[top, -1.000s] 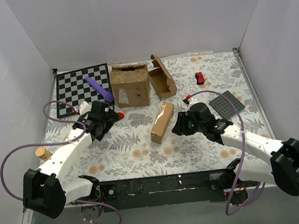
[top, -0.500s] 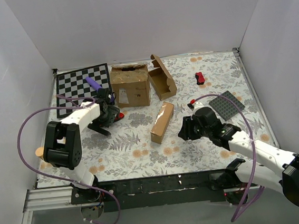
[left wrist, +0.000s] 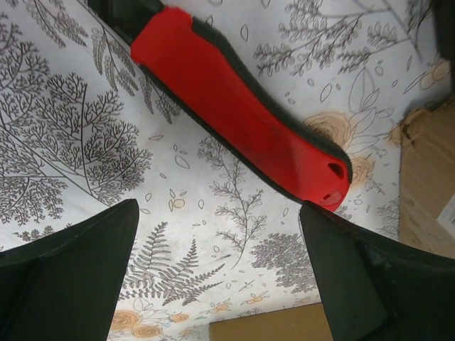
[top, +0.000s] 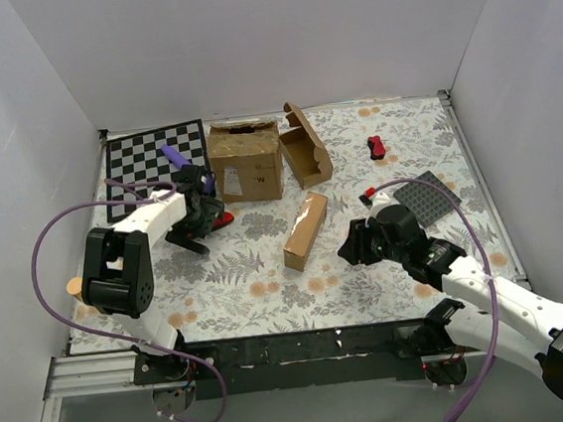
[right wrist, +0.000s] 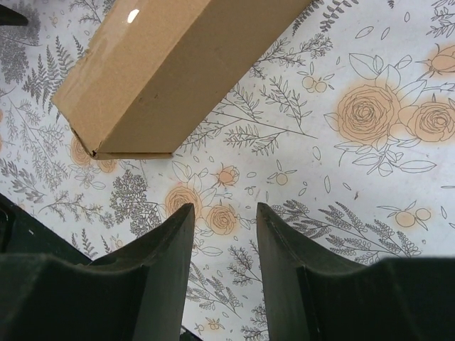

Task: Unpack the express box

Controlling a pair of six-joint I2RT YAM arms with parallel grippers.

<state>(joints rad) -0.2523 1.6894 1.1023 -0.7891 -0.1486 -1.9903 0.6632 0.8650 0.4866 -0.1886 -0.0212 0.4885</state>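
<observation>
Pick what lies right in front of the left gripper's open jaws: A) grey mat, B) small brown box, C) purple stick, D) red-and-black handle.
D: the left wrist view shows the red-and-black handle lying on the floral cloth just ahead of the left gripper, whose jaws stand wide apart and touch nothing.

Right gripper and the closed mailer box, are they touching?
Apart. The right wrist view shows bare floral cloth between the right gripper and the closed mailer box.
</observation>
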